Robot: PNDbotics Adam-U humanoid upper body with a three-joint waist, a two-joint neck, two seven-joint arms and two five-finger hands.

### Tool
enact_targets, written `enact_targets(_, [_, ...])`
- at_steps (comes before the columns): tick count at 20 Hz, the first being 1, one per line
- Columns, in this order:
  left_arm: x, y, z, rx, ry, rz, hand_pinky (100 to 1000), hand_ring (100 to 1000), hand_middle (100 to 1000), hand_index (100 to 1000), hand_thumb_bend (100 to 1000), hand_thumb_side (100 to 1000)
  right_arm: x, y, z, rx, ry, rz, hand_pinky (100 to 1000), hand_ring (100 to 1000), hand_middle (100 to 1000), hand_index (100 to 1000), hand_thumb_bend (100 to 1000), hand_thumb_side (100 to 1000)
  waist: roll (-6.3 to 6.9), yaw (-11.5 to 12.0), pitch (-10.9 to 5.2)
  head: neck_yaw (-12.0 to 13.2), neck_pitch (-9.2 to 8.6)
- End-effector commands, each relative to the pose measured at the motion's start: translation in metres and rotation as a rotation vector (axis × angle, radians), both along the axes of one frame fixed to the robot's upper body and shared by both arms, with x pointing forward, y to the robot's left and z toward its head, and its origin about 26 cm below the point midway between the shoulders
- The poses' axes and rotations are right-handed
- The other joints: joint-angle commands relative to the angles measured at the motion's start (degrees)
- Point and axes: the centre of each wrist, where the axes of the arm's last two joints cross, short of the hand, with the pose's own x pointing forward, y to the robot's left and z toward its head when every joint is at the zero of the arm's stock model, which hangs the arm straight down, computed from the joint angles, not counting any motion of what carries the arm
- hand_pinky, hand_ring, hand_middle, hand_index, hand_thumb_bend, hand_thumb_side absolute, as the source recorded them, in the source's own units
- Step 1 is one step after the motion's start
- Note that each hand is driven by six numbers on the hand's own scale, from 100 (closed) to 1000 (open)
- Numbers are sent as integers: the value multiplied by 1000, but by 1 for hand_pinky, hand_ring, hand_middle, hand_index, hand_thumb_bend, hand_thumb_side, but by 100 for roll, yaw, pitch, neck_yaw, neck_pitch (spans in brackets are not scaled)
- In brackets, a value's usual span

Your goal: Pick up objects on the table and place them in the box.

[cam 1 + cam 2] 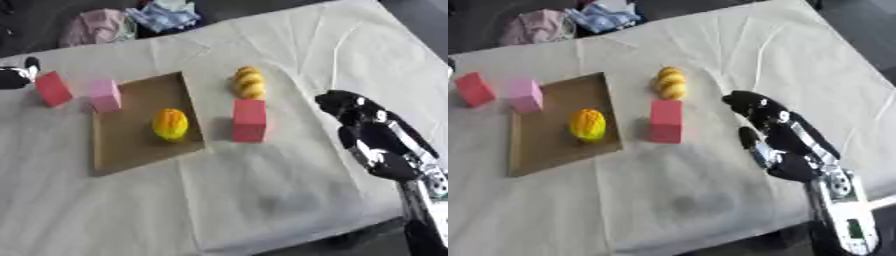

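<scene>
R hand (776, 127) hovers empty over the bench (289, 200), fingers relaxed & apart, just right of red block (249, 120). Yellow fruit (171, 124) lies in the flat brown box (131, 145); pink block (105, 95) at its far-left edge. L hand (16, 76) at left edge, fingers can't tell

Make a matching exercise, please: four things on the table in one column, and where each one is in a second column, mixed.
1. orange-yellow fruit
2. pink block
3. yellow lumpy thing
4. right hand

A. just behind the standing red block
B. right of the red block, touching nothing
C. in the flat brown box
D. at the box's far left corner

Pairs: 1-C, 2-D, 3-A, 4-B
</scene>
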Motion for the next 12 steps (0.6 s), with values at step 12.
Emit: enact_targets(12, [-6, 24, -3, 15, 58, 100, 788, 805, 836, 890, 220, 499, 3, 2, 21, -9, -69, 20, 1000, 965, 857, 911, 100, 372, 143, -187, 185, 1020, -454])
